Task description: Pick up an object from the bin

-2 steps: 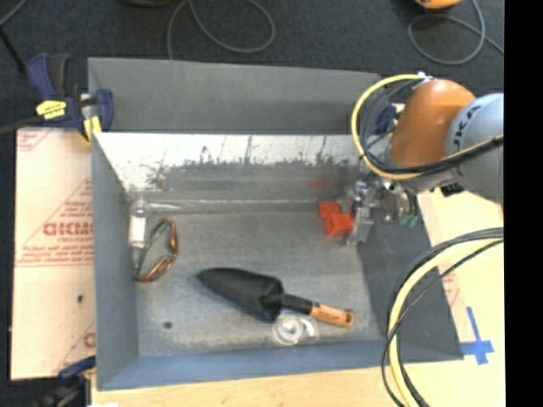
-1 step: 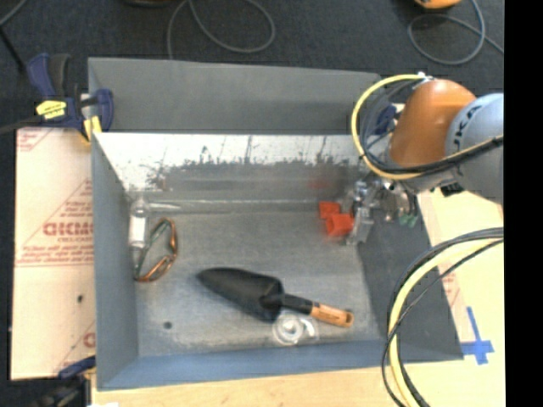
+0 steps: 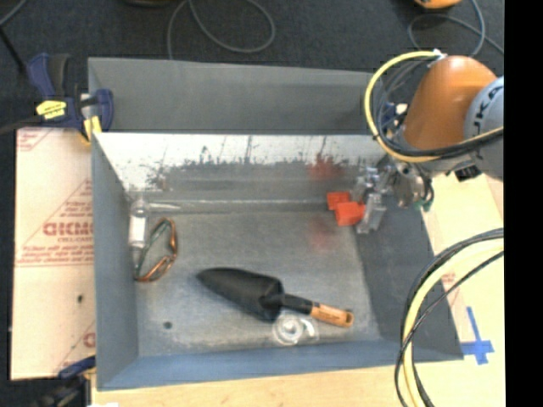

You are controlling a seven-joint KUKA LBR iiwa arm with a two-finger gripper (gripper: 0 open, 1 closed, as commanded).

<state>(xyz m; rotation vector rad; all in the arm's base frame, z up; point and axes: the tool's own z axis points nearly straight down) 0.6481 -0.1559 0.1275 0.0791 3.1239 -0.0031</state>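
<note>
My gripper (image 3: 372, 212) hangs low at the bin's back right, close to the right wall. The small orange-red pieces on its left are its own two fingertips. A black garden trowel (image 3: 242, 288) with an orange-tipped handle lies at the front middle, well clear of the gripper.
A clear plastic ring (image 3: 291, 329) sits against the trowel's handle near the front wall. Safety glasses with amber lenses (image 3: 157, 251) and a small white cylinder (image 3: 137, 227) lie at the left wall. The arm's orange cover and cables hang over the bin's right rim.
</note>
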